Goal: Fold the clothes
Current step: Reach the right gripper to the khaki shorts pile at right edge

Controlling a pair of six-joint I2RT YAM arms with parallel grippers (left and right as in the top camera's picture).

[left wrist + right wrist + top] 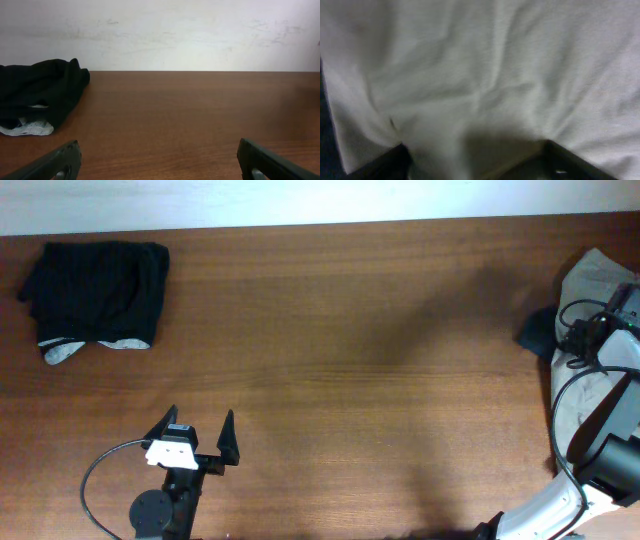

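A folded black garment (100,280) with grey-white trim lies at the table's far left; it also shows in the left wrist view (42,95). My left gripper (196,438) is open and empty near the front edge, well apart from the black garment, with bare table between its fingers (159,150). A pale khaki garment (590,275) lies crumpled at the right edge, with a dark piece (535,330) beside it. My right arm (618,310) hangs over it. In the right wrist view the pale fabric (485,70) fills the frame, and my right gripper (475,146) is open just above it.
The brown wooden table (350,360) spans the view, with a white wall (175,30) behind its far edge. Black cables (575,380) loop over the pale garment at the right. A cable (95,480) loops beside the left arm's base.
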